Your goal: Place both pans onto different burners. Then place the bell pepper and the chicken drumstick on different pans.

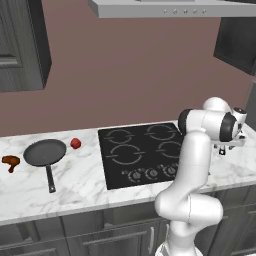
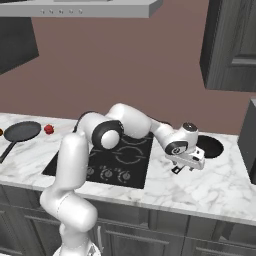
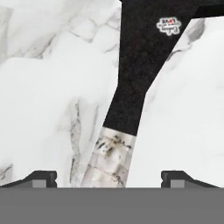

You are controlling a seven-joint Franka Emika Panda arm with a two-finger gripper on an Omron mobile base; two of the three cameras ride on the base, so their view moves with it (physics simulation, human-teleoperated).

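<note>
Right base view: gripper (image 2: 181, 169) is hovering low over the bench (image 2: 210, 190), right of the cooktop (image 2: 115, 160), by the smaller pan (image 2: 210, 146). Hand view: jaws are standing wide open astride its handle (image 3: 131, 87), gripping nothing yet. Wide pan (image 1: 45, 152), bell pepper (image 1: 75, 143) & drumstick (image 1: 10, 161) are sitting far left on bench. Burners (image 1: 125, 154) are lying bare, so judging all 4 placements left.
</note>
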